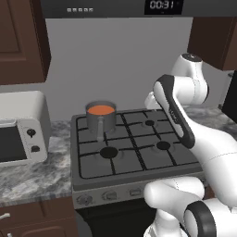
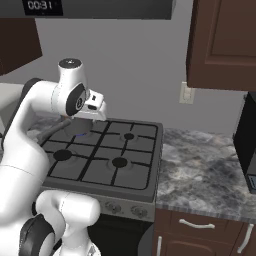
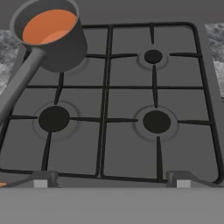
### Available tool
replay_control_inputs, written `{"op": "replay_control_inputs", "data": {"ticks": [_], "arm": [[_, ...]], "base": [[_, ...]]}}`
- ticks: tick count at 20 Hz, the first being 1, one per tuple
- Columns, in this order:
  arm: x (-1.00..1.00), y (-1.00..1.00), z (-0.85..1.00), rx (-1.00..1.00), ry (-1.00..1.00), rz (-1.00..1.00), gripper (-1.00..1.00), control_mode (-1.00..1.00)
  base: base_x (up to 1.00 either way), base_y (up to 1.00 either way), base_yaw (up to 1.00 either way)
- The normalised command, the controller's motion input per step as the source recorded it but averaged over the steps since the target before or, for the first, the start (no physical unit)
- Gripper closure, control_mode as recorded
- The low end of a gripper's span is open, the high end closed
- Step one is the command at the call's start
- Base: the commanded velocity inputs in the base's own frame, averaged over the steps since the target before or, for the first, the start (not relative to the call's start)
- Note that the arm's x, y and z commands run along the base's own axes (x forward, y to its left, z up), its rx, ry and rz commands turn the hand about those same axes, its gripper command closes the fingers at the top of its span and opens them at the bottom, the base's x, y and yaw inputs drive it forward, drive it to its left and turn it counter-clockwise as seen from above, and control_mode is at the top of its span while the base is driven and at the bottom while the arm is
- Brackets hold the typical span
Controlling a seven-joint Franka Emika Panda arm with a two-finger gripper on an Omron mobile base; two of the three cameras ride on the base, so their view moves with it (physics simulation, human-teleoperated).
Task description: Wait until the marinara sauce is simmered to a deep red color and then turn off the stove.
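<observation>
The marinara sauce (image 1: 101,110) is a flat orange patch in a grey saucepan (image 1: 101,121) on the back left burner of the stove (image 1: 134,152). From the hand camera the sauce (image 3: 48,25) is still orange, and the pan's long handle (image 3: 19,85) runs toward the lower left. A row of small grey knobs (image 1: 109,195) lines the stove front. My gripper (image 3: 111,183) hangs open above the stove's front middle, its fingertips (image 3: 41,181) wide apart with nothing between them. It touches neither pan nor knobs.
A white toaster oven (image 1: 21,132) stands on the marble counter left of the stove. A clock (image 1: 162,4) overhead reads 00:31. Right of the stove lie bare counter (image 2: 205,165) and a black appliance (image 2: 247,145), with a dark cabinet (image 2: 225,45) above.
</observation>
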Motion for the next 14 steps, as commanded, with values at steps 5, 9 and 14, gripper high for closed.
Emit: {"op": "replay_control_inputs", "data": {"ticks": [5,9,14], "arm": [[0.0,0.0,0.0,0.0,0.0,0.0,-1.0,-1.0],[0.0,0.0,0.0,0.0,0.0,0.0,-1.0,-1.0],[0.0,0.0,0.0,0.0,0.0,0.0,-1.0,-1.0]], "base": [[0.0,0.0,0.0],[0.0,0.0,0.0],[0.0,0.0,0.0]]}}
